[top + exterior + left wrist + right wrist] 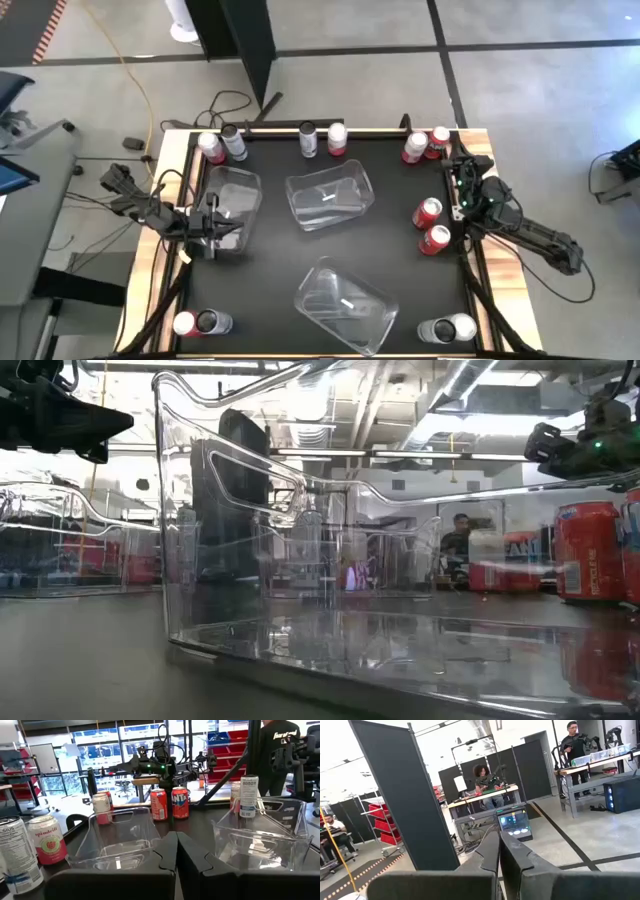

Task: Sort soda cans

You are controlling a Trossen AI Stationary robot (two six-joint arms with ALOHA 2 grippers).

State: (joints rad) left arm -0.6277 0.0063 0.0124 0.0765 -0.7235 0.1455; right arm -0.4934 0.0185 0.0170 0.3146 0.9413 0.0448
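Observation:
Soda cans stand upright in pairs around the table's edges: two red ones (431, 225) at the right, pairs at the far edge (322, 138), (220, 146), (427, 145), and pairs at the near corners (198, 322), (449, 327). My left gripper (215, 228) hovers shut over the near end of the left clear bin (232, 195); its wrist view shows the shut fingers (176, 852) between the other two bins. My right gripper (462, 170) is shut by the right edge, above and beyond the two red cans (169, 803), with nothing between its fingers (499, 855).
Two more clear bins lie on the table, one in the middle (330, 195) and one at the near middle (345, 300), which fills the low view (350, 560). People sit and stand at benches in the room beyond (482, 777).

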